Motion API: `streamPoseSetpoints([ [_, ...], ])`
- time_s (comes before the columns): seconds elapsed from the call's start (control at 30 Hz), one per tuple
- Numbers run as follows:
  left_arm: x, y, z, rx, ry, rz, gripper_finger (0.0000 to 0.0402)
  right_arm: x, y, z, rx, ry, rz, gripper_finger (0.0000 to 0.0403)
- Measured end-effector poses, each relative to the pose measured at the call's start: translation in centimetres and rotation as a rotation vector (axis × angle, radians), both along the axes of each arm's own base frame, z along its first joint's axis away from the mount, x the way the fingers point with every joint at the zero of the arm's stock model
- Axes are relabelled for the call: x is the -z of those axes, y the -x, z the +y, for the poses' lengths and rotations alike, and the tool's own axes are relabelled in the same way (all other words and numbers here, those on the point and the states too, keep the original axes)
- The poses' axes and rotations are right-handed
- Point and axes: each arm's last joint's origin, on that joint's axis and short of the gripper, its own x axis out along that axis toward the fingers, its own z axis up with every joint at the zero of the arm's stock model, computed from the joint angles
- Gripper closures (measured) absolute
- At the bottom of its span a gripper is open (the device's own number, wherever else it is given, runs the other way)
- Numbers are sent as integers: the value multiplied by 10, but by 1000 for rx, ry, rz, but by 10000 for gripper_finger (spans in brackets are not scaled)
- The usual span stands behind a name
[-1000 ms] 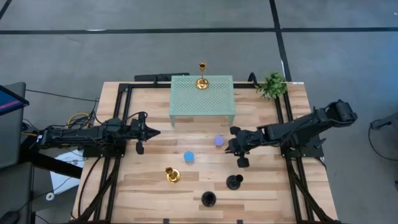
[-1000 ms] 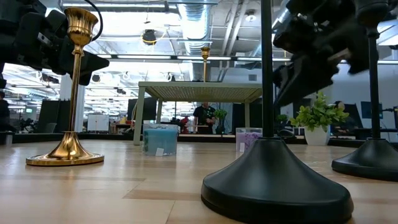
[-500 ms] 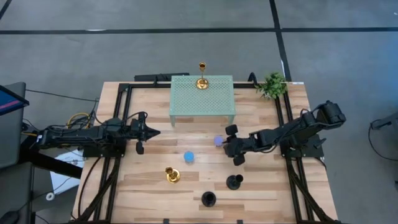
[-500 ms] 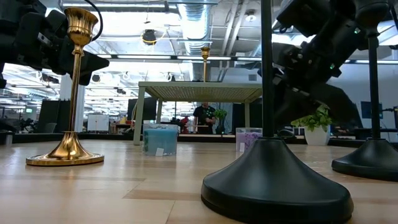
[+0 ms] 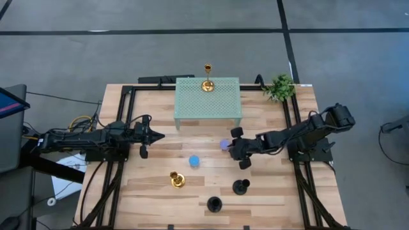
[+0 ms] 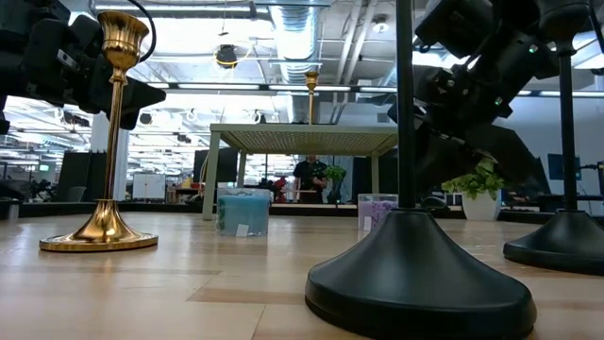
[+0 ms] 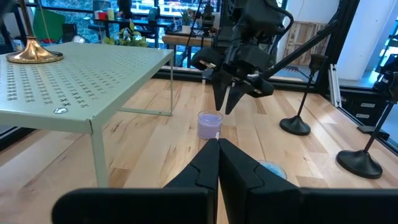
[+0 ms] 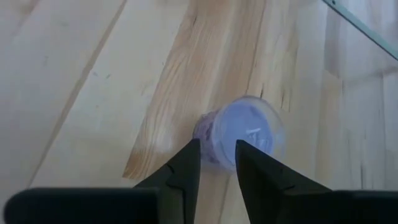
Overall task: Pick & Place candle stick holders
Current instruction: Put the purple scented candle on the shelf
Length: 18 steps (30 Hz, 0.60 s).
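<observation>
The purple cylinder stands on its base at mid-table; it also shows in the right wrist view. My right gripper hangs just above its right side, fingers pointing down and a little apart; the left wrist view shows its tips close over the cylinder, and no touch shows. The blue cylinder, a gold holder and two black holders stand on the table. Another gold holder stands on the green stand. My left gripper is shut and empty at the left.
The pale green perforated stand takes up the far middle of the table, its near edge a short way beyond the purple cylinder. A small leafy plant sits at the far right corner. Bare wood lies between the left gripper and the cylinders.
My right gripper has gone toward the table's left edge and down, tipping its fingers downward, until it came to hang over the purple cylinder. It has stayed there for the last half second. None of the holders has moved.
</observation>
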Motion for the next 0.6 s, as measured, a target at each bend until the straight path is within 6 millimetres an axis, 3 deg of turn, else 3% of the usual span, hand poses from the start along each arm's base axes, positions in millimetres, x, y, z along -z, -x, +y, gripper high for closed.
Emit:
streamPoseSetpoints([
  [0.6,0,0,0,0,0,0,394,5,-4,-12,-5,-52,18,327],
])
